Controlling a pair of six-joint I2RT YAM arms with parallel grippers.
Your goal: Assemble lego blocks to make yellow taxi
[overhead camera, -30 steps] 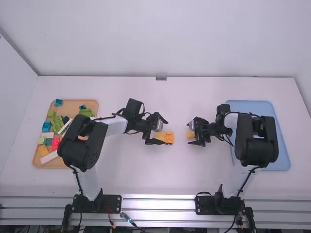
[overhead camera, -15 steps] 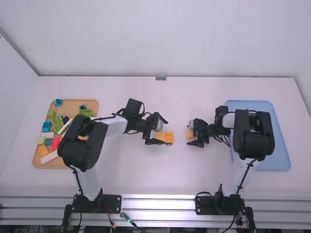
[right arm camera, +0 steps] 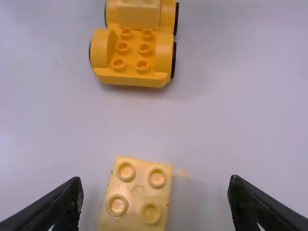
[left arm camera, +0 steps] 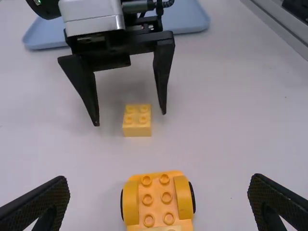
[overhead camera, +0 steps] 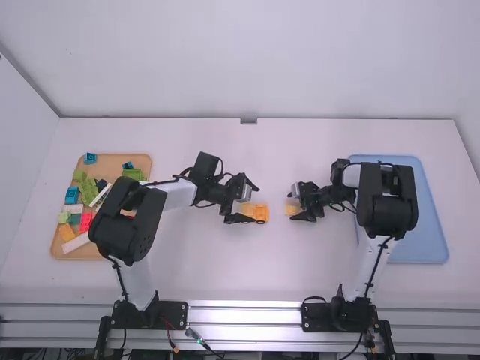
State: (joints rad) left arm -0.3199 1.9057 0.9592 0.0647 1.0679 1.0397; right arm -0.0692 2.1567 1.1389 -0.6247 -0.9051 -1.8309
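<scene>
The right end effector [right arm camera: 154, 182] is released, its fingers apart around a loose yellow block [right arm camera: 137, 192] on the counter [right arm camera: 269, 120]. Beyond sits the wheeled base [right arm camera: 132, 74], one block aboard; the left end effector [left arm camera: 159, 179] is also released. Picking up seems in hand; next, grip squarely, then align studs.

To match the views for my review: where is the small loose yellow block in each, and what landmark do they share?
High view: the small yellow block is right of centre, by the right gripper's fingertips.
Left wrist view: beyond the wheeled base, between the right gripper's spread fingers.
Right wrist view: between that gripper's fingers, nearer than the base.
Landmark: the wheeled base.
</scene>
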